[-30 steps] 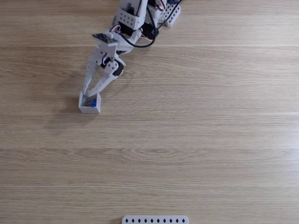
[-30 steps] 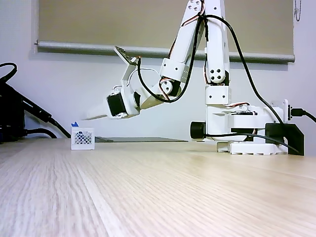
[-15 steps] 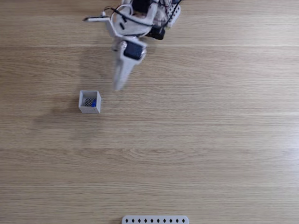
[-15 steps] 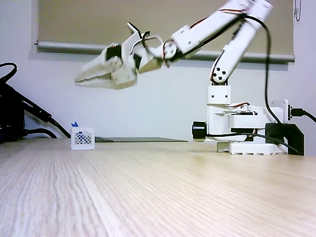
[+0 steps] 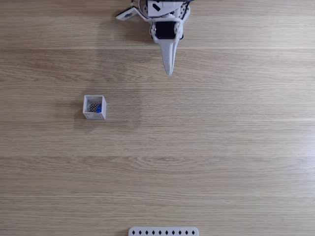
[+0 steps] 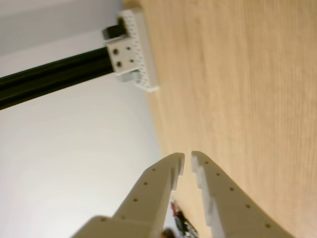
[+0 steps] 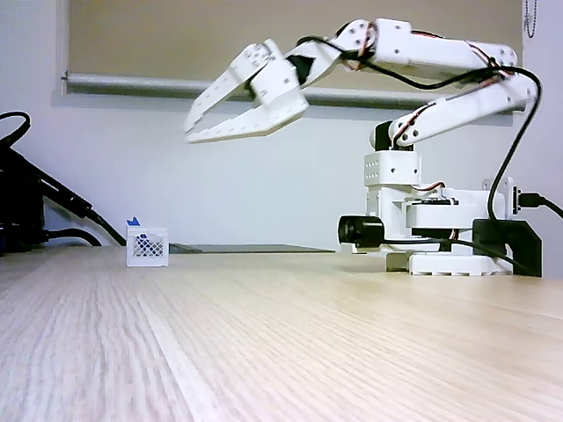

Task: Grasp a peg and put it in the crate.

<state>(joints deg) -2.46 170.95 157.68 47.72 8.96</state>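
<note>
The white crate (image 5: 87,114) sits on the wooden table at the left in a fixed view from above, with the blue peg (image 5: 99,108) lying inside it against the right wall. From the side, the crate (image 7: 147,247) stands far left with the peg's tip (image 7: 133,221) poking above its rim. My gripper (image 5: 170,73) hangs well to the right of the crate and further back. It is raised high over the table (image 7: 188,132). In the wrist view its fingertips (image 6: 187,159) nearly touch with nothing between them.
A long white strip with diamond holes (image 5: 163,231) lies at the near table edge. The arm's base (image 7: 422,237) stands at the right, and black cables (image 7: 35,211) lie at the left. A white perforated block (image 6: 133,49) on a black bar shows in the wrist view.
The gripper left the crate, rose and swung right toward the arm's base, closing as it went. The peg stays in the crate.
</note>
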